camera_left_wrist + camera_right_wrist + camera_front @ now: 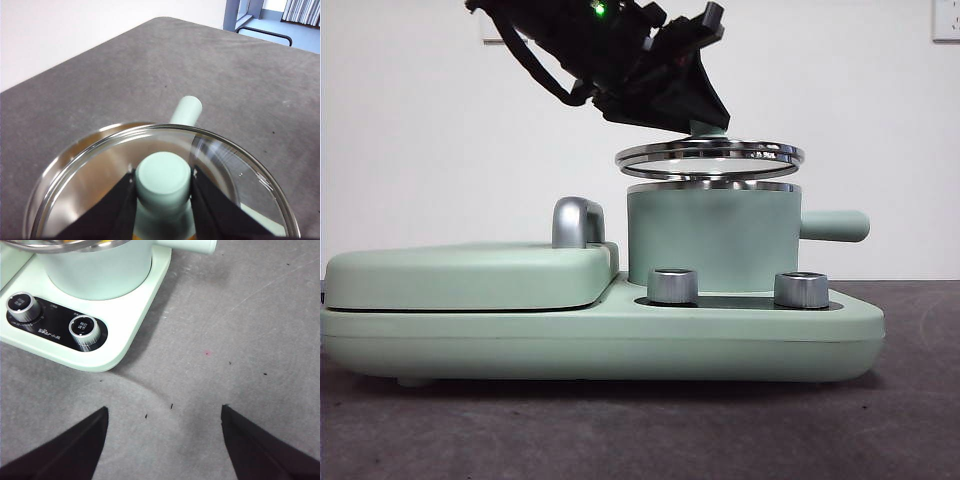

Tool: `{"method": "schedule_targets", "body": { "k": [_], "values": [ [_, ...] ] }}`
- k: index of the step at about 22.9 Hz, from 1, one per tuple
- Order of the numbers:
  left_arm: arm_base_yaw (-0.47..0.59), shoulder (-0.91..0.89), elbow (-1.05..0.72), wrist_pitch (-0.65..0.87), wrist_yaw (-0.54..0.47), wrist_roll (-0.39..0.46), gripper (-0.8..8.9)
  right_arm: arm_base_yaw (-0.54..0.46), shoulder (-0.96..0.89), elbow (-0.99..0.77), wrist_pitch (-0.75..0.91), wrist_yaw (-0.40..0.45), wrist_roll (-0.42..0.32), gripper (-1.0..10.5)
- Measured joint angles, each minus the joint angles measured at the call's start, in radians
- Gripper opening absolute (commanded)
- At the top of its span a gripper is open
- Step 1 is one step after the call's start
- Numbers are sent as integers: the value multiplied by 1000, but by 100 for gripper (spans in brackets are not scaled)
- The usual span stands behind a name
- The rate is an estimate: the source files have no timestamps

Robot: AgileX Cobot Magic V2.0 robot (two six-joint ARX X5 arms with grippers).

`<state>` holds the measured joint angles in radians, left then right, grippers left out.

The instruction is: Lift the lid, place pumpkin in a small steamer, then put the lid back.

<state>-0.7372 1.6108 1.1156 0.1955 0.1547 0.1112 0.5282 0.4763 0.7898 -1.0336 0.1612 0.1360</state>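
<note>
A: So, left gripper [163, 192] status?
B: Jaws pinching the mint knob of the lid [710, 157]. Lid hangs under the jaws, tilted slightly, just above the small steamer [712, 240] rim, not touching.
A: Pumpkin?
B: Can't make it out clearly. Only an orange tint through the glass below the jaws.
A: Right gripper [165, 440]?
B: Jaws spread wide over bare table [240, 330], holding nothing. Appliance base [125, 335] and its two silver knobs [84, 330] sit ahead of it, steamer beyond those.
</note>
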Motion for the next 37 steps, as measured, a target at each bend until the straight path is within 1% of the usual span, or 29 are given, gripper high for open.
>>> {"method": "schedule_targets", "body": {
  "k": [4,10,15,21,25,27,32,37],
  "values": [
    [0,41,55,38,0,1,10,0,0,0,0,0,0,346],
    [0,112,81,34,0,13,10,0,0,0,0,0,0,346],
    [7,114,88,42,-1,25,10,0,0,0,0,0,0,346],
    [47,114,105,41,-3,23,10,0,0,0,0,0,0,346],
    [50,114,105,22,0,23,10,0,0,0,0,1,0,346],
    [50,114,105,21,2,18,10,0,0,0,0,18,1,346],
    [50,114,105,-12,27,7,10,0,0,0,0,22,1,346],
    [50,114,105,-12,62,8,10,0,0,0,0,22,1,346]
  ]
}}
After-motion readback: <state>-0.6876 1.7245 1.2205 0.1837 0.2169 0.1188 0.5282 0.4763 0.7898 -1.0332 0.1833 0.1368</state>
